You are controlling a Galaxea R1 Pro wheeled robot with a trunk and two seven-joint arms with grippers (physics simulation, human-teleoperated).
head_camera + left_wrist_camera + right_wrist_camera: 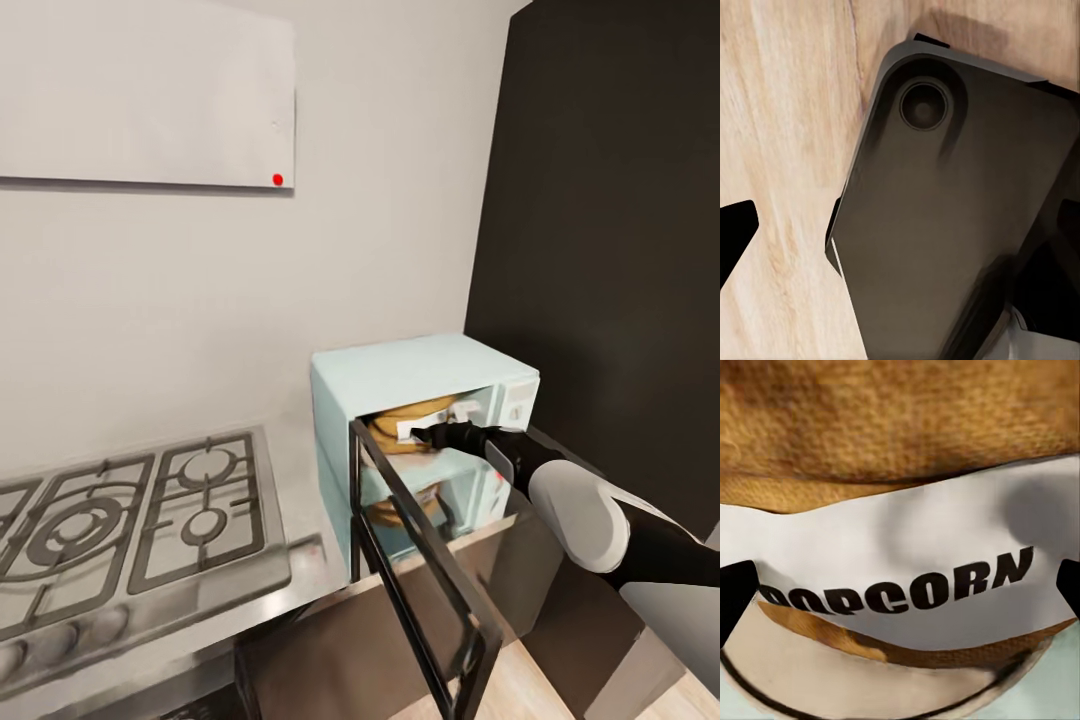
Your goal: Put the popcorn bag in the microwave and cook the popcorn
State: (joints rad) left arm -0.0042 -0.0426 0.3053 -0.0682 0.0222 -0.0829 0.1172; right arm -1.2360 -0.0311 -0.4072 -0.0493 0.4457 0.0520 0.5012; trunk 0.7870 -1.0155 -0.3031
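A gas hob (120, 520) with dark cast grates is seen set into the grey metallic desk (300, 500) at the left, below a pale wall bearing a white panel (150, 90) with a red dot. Further right, the mint-blue microwave (400, 375) stands on the desk with its black-framed glass door (420, 570) swung open toward the camera; a dark tall cabinet (610, 250) rises just beside it. The popcorn bag (405, 420), brown, coarse-textured paper with a rolled rim, is found inside the cavity; its white label (907, 562), printed POPCORN in black, is seen close in the right wrist view. The right pincer (425, 434) is held at the label with fingers (735, 600) spread either side; whether it grips cannot be told. The left pincer (900, 225) hangs released over wood plank floor (787, 112) and a dark rounded robot base (960, 225).
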